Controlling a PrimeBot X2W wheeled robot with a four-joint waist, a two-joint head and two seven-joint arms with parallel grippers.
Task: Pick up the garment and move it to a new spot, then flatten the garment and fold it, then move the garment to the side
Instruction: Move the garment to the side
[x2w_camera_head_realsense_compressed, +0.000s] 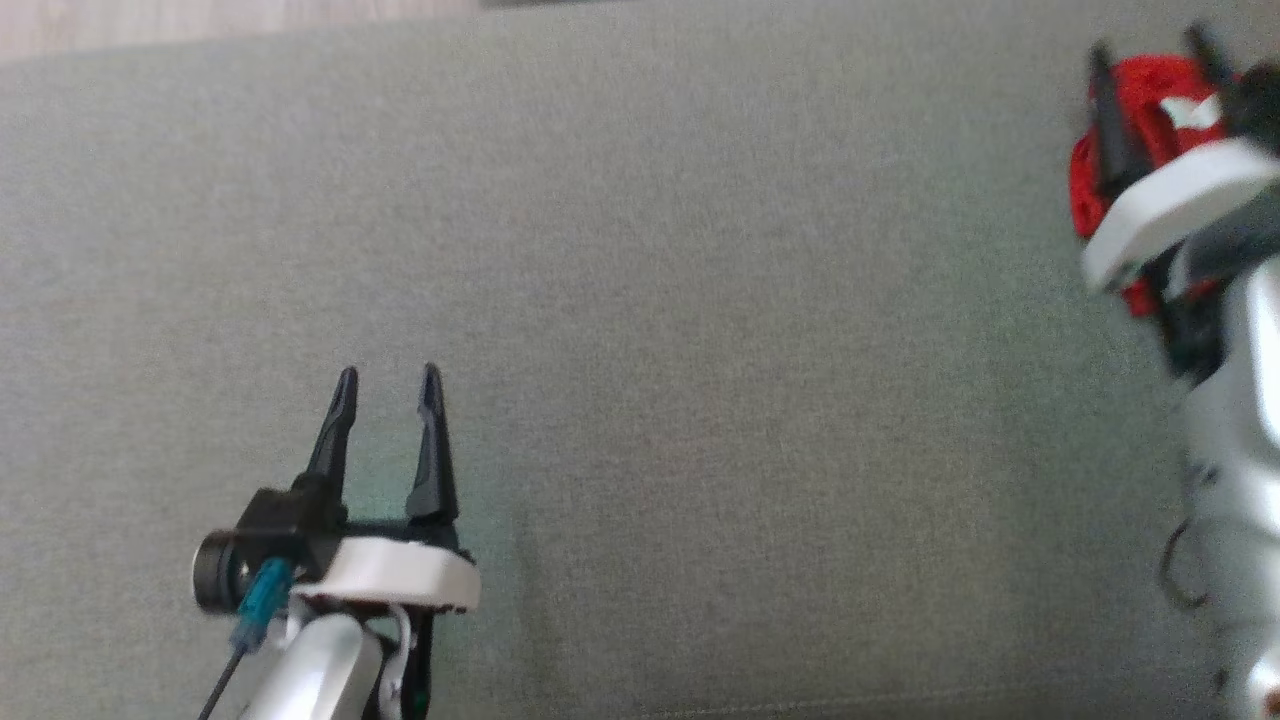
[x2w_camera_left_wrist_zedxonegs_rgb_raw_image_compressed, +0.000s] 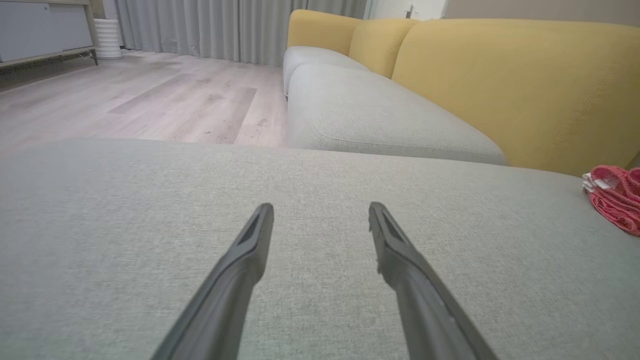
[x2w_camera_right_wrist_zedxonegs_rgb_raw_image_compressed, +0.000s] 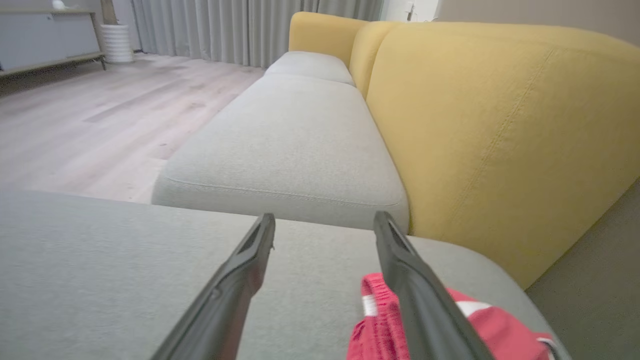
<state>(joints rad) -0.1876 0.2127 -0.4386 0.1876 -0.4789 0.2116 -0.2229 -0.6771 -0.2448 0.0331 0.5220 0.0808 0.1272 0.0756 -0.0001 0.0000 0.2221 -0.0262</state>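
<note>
Although both arms hang over the grey seat (x2w_camera_head_realsense_compressed: 700, 300), the right gripper (x2w_camera_head_realsense_compressed: 1148, 42) is the one placed to act. The garment (x2w_camera_head_realsense_compressed: 1145, 95), a red bundle with white trim, lies at the seat's right end, near the yellow backrest (x2w_camera_right_wrist_zedxonegs_rgb_raw_image_compressed: 500, 125) and directly under that gripper. Right fingers are spread, with nothing pinched. In the right wrist view the garment (x2w_camera_right_wrist_zedxonegs_rgb_raw_image_compressed: 480, 325) sits low and off toward the right-hand finger, not centred in the gap; in my judgement the gripper needs a shift that way before closing. The left gripper (x2w_camera_head_realsense_compressed: 390, 372) is likewise spread and empty, well apart from the bundle. Long axis not determinable: both wrist views cut the garment off at the frame edge, and in the head view, blurred there, the right wrist covers part of it. Contact between finger and cloth cannot be confirmed
</note>
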